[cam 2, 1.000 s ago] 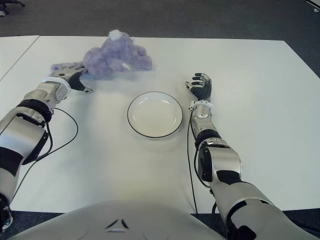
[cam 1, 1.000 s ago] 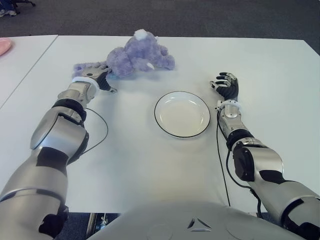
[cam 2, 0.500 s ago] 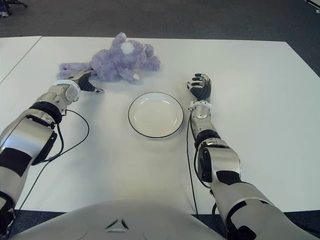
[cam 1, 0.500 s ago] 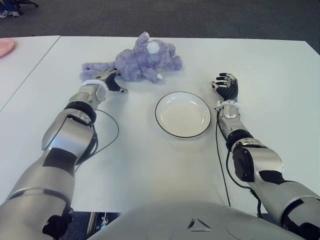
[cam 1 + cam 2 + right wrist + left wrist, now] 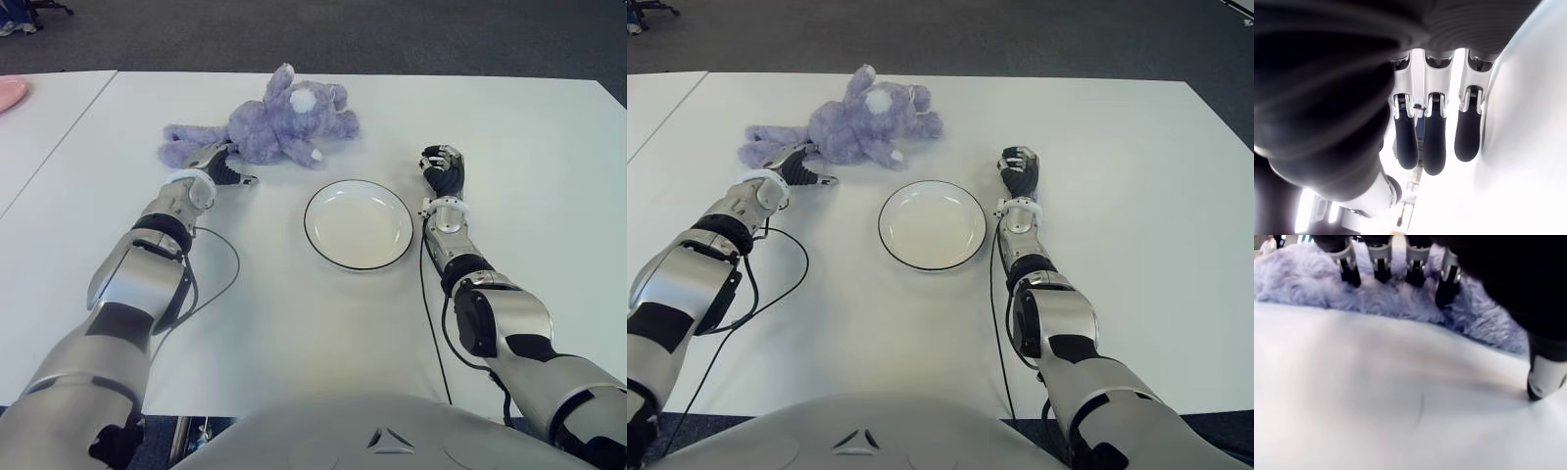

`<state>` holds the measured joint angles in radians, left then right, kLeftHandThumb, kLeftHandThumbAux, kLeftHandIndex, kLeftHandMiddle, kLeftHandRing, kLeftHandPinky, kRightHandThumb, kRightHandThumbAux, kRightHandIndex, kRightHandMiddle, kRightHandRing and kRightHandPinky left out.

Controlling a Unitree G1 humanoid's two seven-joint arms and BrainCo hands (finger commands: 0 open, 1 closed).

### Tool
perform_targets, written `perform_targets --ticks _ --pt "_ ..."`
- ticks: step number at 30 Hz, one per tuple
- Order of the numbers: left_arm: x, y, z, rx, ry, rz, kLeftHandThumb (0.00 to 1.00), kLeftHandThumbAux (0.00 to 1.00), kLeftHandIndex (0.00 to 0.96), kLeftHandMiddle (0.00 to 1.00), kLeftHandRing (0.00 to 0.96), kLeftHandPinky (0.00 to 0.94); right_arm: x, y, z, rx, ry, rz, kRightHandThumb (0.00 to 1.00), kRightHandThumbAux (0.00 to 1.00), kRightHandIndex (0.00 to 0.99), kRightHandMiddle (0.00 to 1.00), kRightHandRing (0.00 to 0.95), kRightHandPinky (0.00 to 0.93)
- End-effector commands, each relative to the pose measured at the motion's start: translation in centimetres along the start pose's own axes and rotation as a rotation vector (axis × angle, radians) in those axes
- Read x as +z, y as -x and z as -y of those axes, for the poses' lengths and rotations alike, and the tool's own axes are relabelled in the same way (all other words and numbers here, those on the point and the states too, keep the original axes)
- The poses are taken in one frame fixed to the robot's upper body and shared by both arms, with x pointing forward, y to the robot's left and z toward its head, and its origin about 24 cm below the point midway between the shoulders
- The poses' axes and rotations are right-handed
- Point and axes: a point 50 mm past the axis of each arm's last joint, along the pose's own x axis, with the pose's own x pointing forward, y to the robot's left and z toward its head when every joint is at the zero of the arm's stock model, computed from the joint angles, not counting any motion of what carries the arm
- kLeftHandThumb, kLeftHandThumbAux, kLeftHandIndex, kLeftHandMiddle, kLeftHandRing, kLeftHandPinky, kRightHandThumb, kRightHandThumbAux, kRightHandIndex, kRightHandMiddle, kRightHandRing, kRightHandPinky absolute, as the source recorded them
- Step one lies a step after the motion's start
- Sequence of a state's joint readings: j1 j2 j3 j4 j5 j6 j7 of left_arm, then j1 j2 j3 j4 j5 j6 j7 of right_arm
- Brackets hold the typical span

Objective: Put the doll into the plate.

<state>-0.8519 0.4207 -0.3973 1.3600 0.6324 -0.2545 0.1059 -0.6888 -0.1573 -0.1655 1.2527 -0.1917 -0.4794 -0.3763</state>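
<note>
The purple plush doll (image 5: 279, 125) lies on its side on the white table (image 5: 284, 313), behind and to the left of the plate. The round white plate (image 5: 359, 223) with a dark rim holds nothing. My left hand (image 5: 221, 164) is at the doll's near left side. In the left wrist view its fingers (image 5: 1381, 269) press into the fur (image 5: 1488, 318), while the thumb (image 5: 1545, 377) sits apart on the table, so nothing is grasped. To the right of the plate shows my right hand (image 5: 443, 166), its fingers (image 5: 1432, 142) curled and holding nothing.
A black cable (image 5: 220, 264) loops on the table beside my left forearm, and another (image 5: 431, 323) runs along my right arm. A pink object (image 5: 8, 90) lies on the neighbouring table at far left. Dark carpet lies beyond the table's far edge.
The doll has turned and slid right, closer to the plate, with my left hand following at its side. My right hand's fingers have curled in.
</note>
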Motion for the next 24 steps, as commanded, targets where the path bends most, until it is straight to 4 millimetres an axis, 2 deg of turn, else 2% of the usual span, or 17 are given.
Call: perform_targets --ticks 1,11,19,24 --pt "-0.8 1.5 6.2 -0.238 0.042 -0.023 0.000 0.557 0.044 0.000 0.000 0.000 -8.6 6.7 -1.5 0.069 0.060 -0.338 0.695 0.746 0.402 0.376 0.431 0.485" --pt "-1.7 1.7 5.3 -0.248 0.075 -0.020 0.000 0.592 0.062 0.000 0.000 0.000 -8.4 6.6 -1.2 0.073 0.078 -0.308 0.708 0.737 0.410 0.357 0.442 0.518" --pt "-2.3 2.7 5.5 -0.349 0.003 0.111 0.000 0.566 0.062 0.000 0.000 0.000 -8.6 6.8 -1.2 0.076 0.112 -0.300 0.713 0.738 0.408 0.360 0.482 0.541" --pt "-3.1 4.0 5.5 -0.454 -0.035 0.223 0.000 0.530 0.057 0.000 0.000 0.000 -8.7 6.9 -1.3 0.078 0.122 -0.297 0.715 0.739 0.406 0.366 0.492 0.537"
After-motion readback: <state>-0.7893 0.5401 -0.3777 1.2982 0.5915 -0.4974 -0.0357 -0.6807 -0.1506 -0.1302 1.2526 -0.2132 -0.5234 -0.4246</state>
